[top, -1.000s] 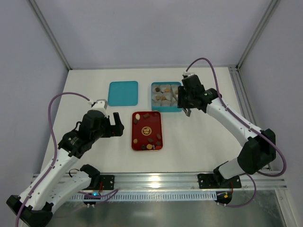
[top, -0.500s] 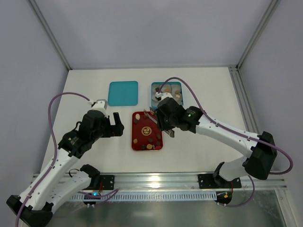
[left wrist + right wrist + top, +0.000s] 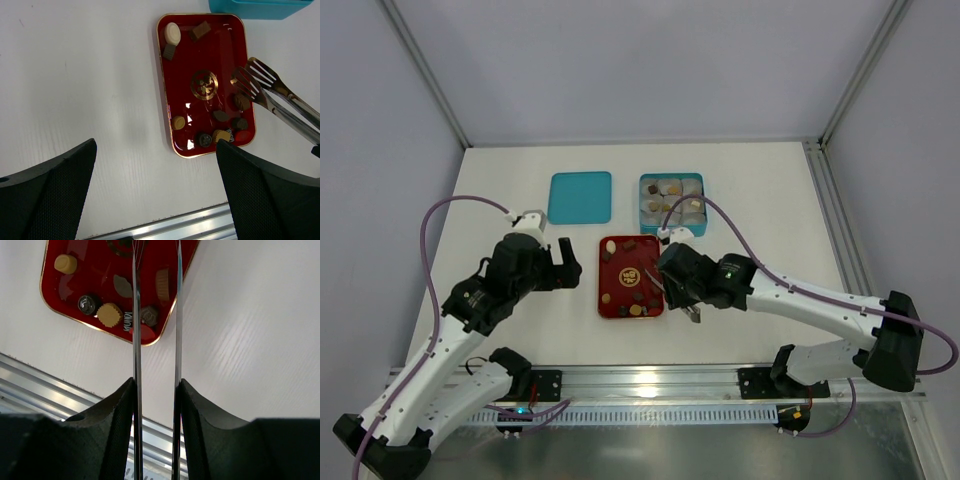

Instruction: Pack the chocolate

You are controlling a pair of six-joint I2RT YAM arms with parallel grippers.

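Top external: a white table (image 3: pixel 520 190) was enclosed by pale walls (image 3: pixel 620 60). Chocolate (image 3: pixel 172 33) was scattered on a red tray (image 3: pixel 225 55) mid-table, the tray's long axis laid near edge to far. The left tool (image 3: pixel 567 266) was spread wide, empty; the right tool (image 3: pixel 156 410) was clamped on tongs (image 3: pixel 135 315).

I'm looking into a robot lab cell. Pale walls (image 3: pixel 640 60) and metal posts (image 3: pixel 425 75) box in a white table (image 3: pixel 770 190), a metal rail (image 3: pixel 650 380) along its near edge.
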